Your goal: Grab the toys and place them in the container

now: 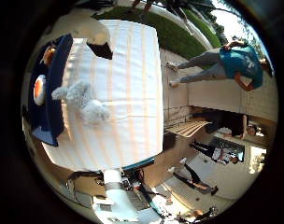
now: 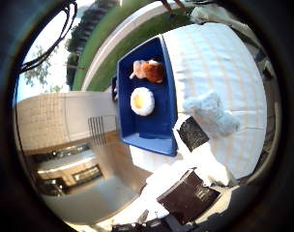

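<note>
A pale grey plush toy point(image 1: 83, 100) lies on the striped white tablecloth point(image 1: 128, 93), right beside the long side of a blue container point(image 2: 152, 130). Inside the container sit an orange plush toy point(image 2: 149, 71) and a round fried-egg toy point(image 2: 142, 101). My right hand point(image 2: 195, 159) hovers some way above the table, over the edge nearest the grey plush. Its white and black fingers point(image 1: 93, 32) are relaxed and hold nothing. The grey plush is apart from the fingers.
The container rests along one edge of the table. Beyond the table are a grass strip point(image 1: 174, 32), paved ground point(image 1: 179, 100) and a slatted wooden piece point(image 1: 191, 127). A brick wall point(image 2: 55, 116) stands past the container's side.
</note>
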